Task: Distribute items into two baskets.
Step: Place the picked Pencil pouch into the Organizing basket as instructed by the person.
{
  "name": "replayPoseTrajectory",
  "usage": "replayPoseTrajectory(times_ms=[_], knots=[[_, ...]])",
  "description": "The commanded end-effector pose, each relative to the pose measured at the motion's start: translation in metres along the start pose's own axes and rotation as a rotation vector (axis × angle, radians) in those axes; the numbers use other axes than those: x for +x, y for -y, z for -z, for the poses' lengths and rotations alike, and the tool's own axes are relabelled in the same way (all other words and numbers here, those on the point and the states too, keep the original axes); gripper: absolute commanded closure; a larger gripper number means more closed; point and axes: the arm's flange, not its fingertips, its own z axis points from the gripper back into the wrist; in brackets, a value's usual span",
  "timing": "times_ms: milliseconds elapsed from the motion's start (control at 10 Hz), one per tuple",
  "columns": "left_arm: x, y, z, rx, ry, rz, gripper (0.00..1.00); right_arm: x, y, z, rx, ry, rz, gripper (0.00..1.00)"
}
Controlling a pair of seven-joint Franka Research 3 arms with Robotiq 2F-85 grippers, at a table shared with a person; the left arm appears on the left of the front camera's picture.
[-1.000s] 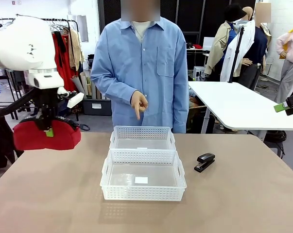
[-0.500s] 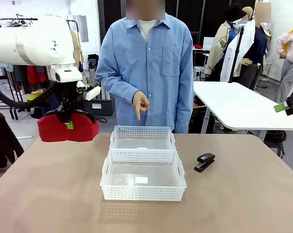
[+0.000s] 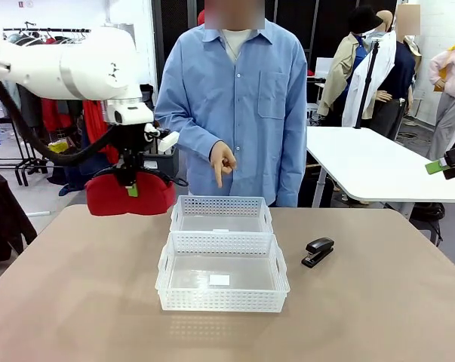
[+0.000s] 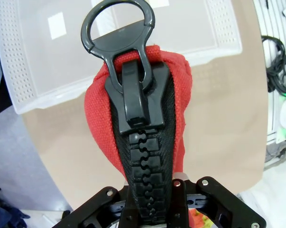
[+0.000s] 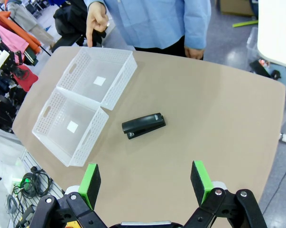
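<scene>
Swinging in from the picture's left edge, the left hand [image 3: 133, 188] now hangs at centre left beside the far lattice-walled basket [image 3: 221, 205], pinching the soft red fabric pouch [image 3: 106, 202] by its black toothed zipper [image 4: 140, 156]. The right hand [image 5: 145, 183], spread wide, looks down on the small black stapler [image 3: 318, 251] lying on the counter [image 3: 378, 302] right of the near basket [image 3: 222, 302].

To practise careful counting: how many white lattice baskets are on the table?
2. The near basket sits mid-table, on the robot's side. The far basket stands right behind it. Both look empty, and nothing suggests a hidden third.
</scene>
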Motion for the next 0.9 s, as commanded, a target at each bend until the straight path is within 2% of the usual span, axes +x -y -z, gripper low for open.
replayPoseTrajectory(times_ms=[0, 500, 800], knots=[[0.017, -0.018, -0.007, -0.009, -0.016, -0.033, 1.00, 0.001, 0.000, 0.001, 0.011, 0.013, -0.003, 0.00], [0.069, -0.046, 0.011, -0.056, -0.062, -0.009, 1.00, 0.001, 0.000, 0.001, 0.011, 0.013, -0.003, 0.00], [0.082, -0.078, 0.022, -0.066, -0.029, -0.027, 1.00, 0.001, 0.000, 0.001, 0.011, 0.013, -0.003, 0.00]])
